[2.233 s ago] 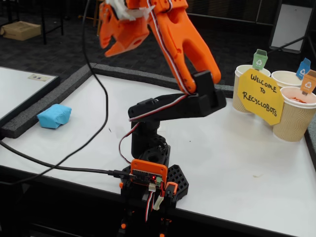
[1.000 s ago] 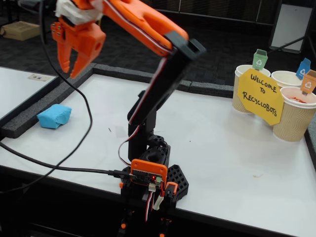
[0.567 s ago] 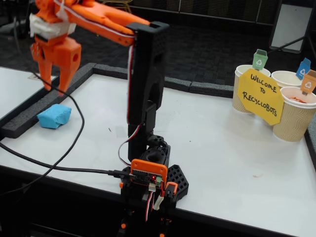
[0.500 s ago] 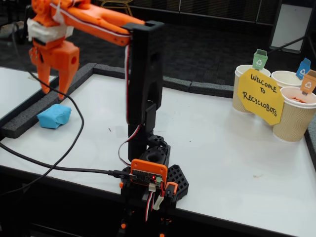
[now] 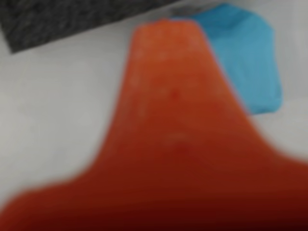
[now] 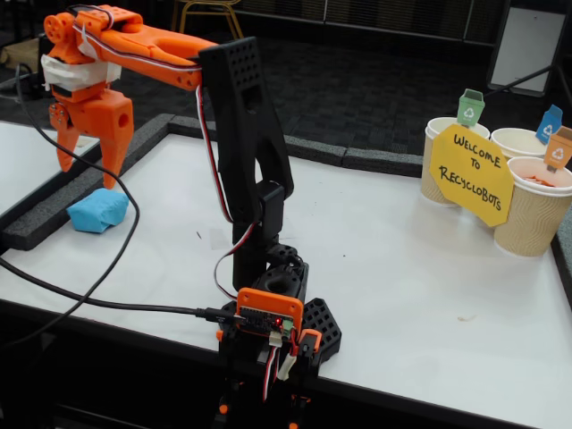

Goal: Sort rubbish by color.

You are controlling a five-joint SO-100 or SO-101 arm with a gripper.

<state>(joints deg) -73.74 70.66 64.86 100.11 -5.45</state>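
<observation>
A light blue crumpled paper wad (image 6: pixel 96 212) lies on the white table near its left edge, beside the dark foam strip. My orange gripper (image 6: pixel 88 177) hangs just above it, pointing down, open and empty, its tips apart from the paper. In the wrist view one blurred orange finger (image 5: pixel 173 120) fills the middle, and the blue wad (image 5: pixel 250 62) shows behind it at the upper right. Something orange shows inside the front paper cup (image 6: pixel 539 214). No green wad is in view.
Three paper cups stand at the far right with a green tag (image 6: pixel 470 107), a blue tag (image 6: pixel 549 125) and an orange tag (image 6: pixel 559 148), behind a yellow sign (image 6: pixel 471 174). A dark foam strip (image 6: pixel 54 214) borders the table. A black cable (image 6: pixel 116 304) trails left of the arm base (image 6: pixel 268 317).
The arm has swung from high above the table to the left and come down over the blue wad. The gripper stayed open.
</observation>
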